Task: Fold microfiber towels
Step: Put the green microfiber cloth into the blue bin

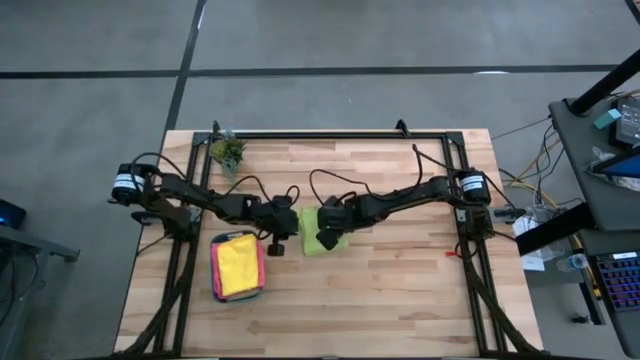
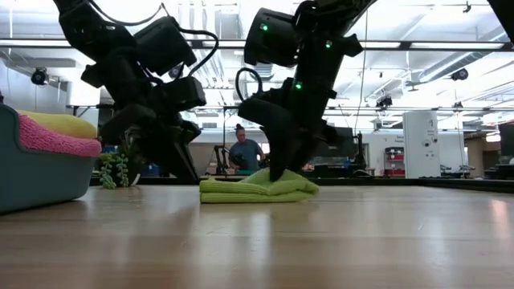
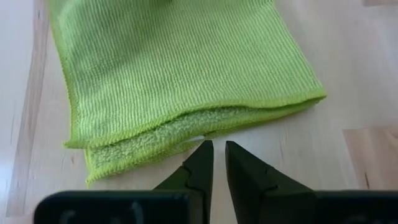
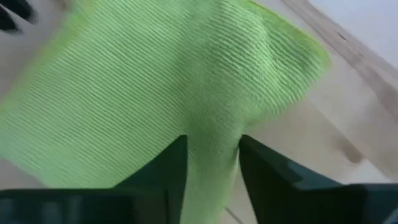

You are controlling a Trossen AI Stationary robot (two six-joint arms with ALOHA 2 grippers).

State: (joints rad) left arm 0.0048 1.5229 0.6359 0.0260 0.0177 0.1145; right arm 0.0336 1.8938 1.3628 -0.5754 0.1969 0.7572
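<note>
Item: one lime green ribbed microfiber towel [image 1: 316,240], folded into a layered rectangle, lay flat on the pale wooden plank table [image 1: 400,290] near its middle. In the left wrist view its stacked edges [image 3: 205,124] showed two or more layers, the lower one sticking out past the upper.

Right gripper [image 4: 213,168]: set down upon the lime green towel, its two dark fingers standing apart with a raised ridge of the cloth between them. The fabric touched both inner faces; whether it was pinched or merely lying there could not be told. In the low view this gripper [image 2: 281,164] met the top of the folded towel [image 2: 257,190].

Left gripper [image 3: 214,163]: just beside the lime green towel, at its layered edge, the two pointed fingers drawn nearly together with only a thin slit between them and nothing in it. The tips sat just short of the cloth.

Also catalogued: a teal rectangular plastic tray [image 1: 215,270], beside the lime green towel on the left arm's side, holding a yellow cloth [image 1: 238,266] on top of a pink cloth [image 2: 56,138]. A small green potted plant [image 1: 227,152] stood well beyond the towel, at the table's far edge. A person [image 2: 243,152] was visible in the room behind the towel.
</note>
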